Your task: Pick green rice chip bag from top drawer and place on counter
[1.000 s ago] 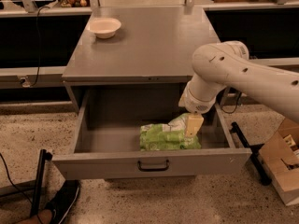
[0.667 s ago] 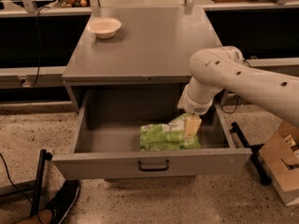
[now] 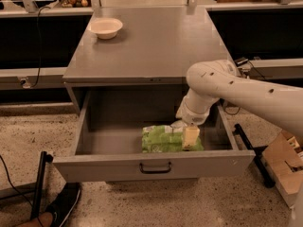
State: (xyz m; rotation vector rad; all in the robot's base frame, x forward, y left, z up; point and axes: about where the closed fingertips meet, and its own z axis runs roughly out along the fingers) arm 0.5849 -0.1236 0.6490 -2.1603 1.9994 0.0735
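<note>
The green rice chip bag (image 3: 163, 140) lies flat on the floor of the open top drawer (image 3: 104, 167), right of its middle and close to the front panel. My gripper (image 3: 188, 135) reaches down into the drawer from the right on a white arm (image 3: 227, 86) and sits at the bag's right end, touching or just over it. The counter (image 3: 156, 46) is the grey top of the cabinet, behind and above the drawer.
A white bowl (image 3: 106, 27) stands at the counter's back left corner. A dark shelf with metal rails (image 3: 42, 13) runs behind the cabinet. A cardboard box (image 3: 286, 167) sits on the floor at the right. A dark pole (image 3: 40, 183) and a shoe (image 3: 61, 205) are at the lower left.
My arm has moved down over the drawer. The gripper stays at the bag's right end and the bag has not moved.
</note>
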